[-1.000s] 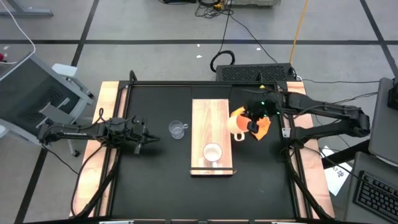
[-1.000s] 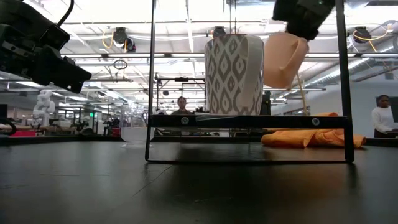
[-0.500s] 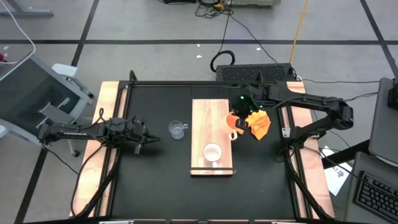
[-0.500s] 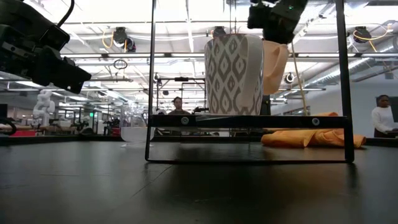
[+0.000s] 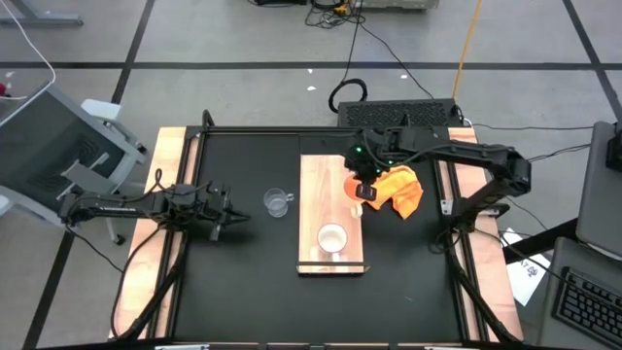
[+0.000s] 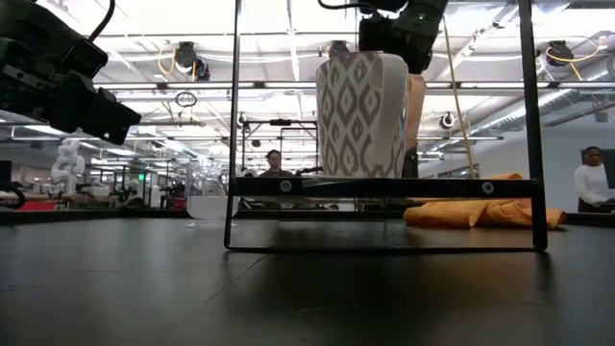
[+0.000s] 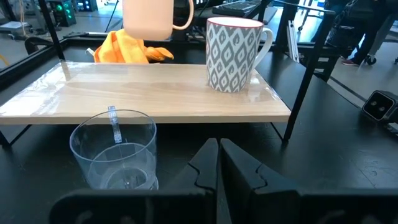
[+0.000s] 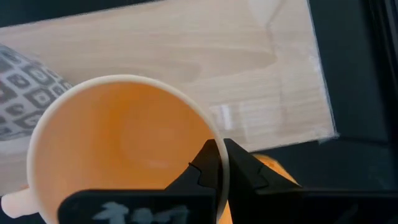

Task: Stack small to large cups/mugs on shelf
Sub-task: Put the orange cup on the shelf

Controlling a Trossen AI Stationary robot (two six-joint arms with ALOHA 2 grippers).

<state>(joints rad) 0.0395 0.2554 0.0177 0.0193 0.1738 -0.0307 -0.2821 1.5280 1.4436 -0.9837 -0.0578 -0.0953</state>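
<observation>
Right gripper (image 5: 359, 187) fingers clamped on the rim of the orange-yellow mug (image 8: 124, 146), holding it in the air over the shelf (image 5: 326, 175) edge nearest the orange cloth (image 5: 398, 188). Patterned white mug (image 7: 233, 55) stands on the shelf; clear glass cup (image 5: 278, 202) sits on the black surface (image 5: 243, 282) beside it. Left gripper (image 5: 231, 215) rests near the glass, fingers together.

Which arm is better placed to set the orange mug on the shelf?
Right: its claw already grips the orange mug by the rim above the shelf. The left claw waits beside the glass cup.
</observation>
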